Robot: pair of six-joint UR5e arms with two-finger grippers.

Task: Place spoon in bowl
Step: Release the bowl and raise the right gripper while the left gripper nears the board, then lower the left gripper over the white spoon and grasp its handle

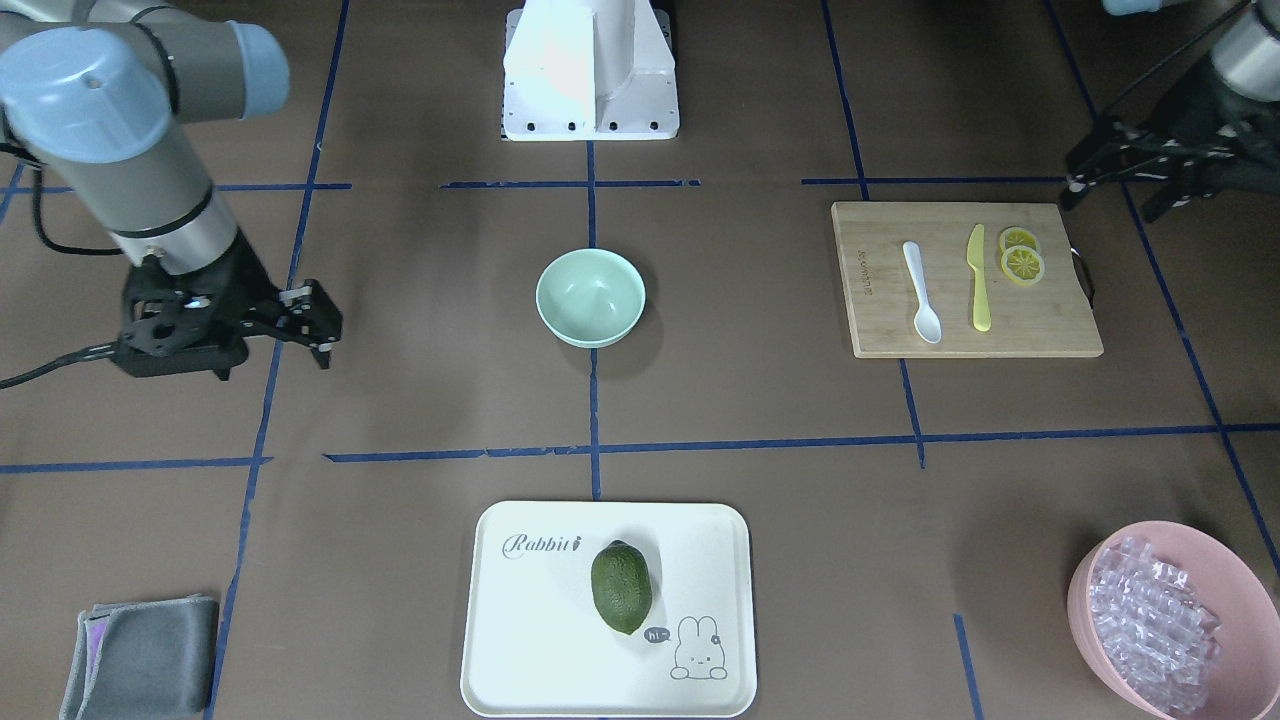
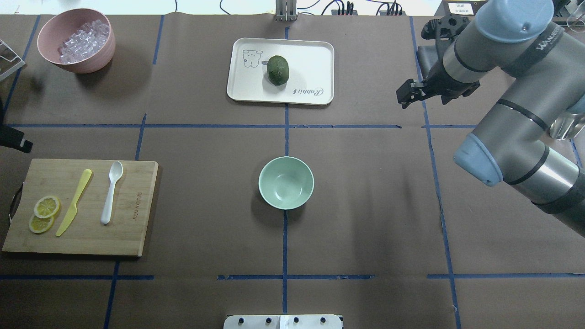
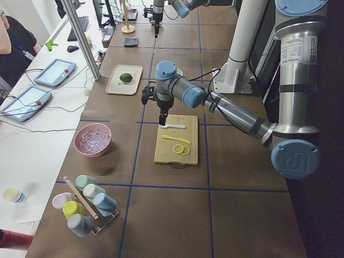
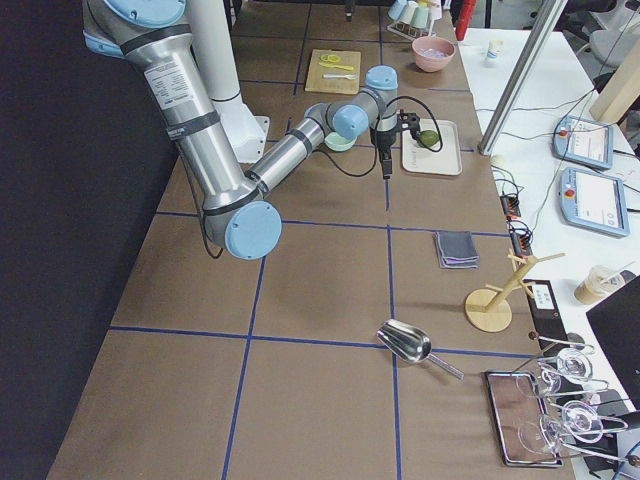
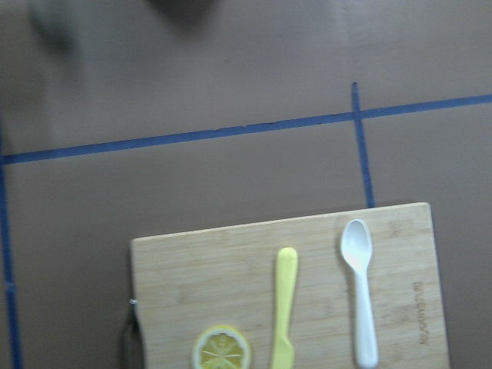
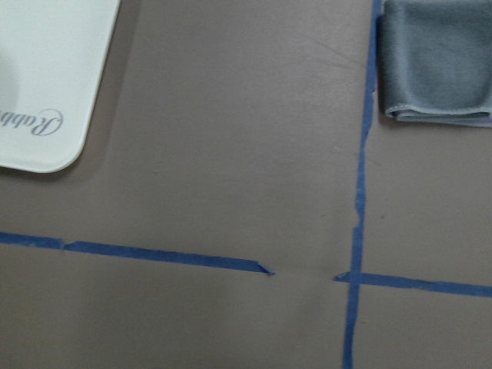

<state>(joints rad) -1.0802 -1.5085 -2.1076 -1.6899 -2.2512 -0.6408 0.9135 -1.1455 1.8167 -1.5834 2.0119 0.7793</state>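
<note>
The white spoon lies on a wooden cutting board on my left side, scoop toward the operators' side. It also shows in the overhead view and in the left wrist view. The mint-green bowl stands empty at the table's middle. My left gripper hovers above the table just off the board's operators'-side edge, open and empty. My right gripper hovers far from the bowl on the other side, open and empty.
On the board beside the spoon lie a yellow plastic knife and two lemon slices. A white tray holds a dark green fruit. A pink bowl of clear pieces and a grey cloth sit at the operators' side corners.
</note>
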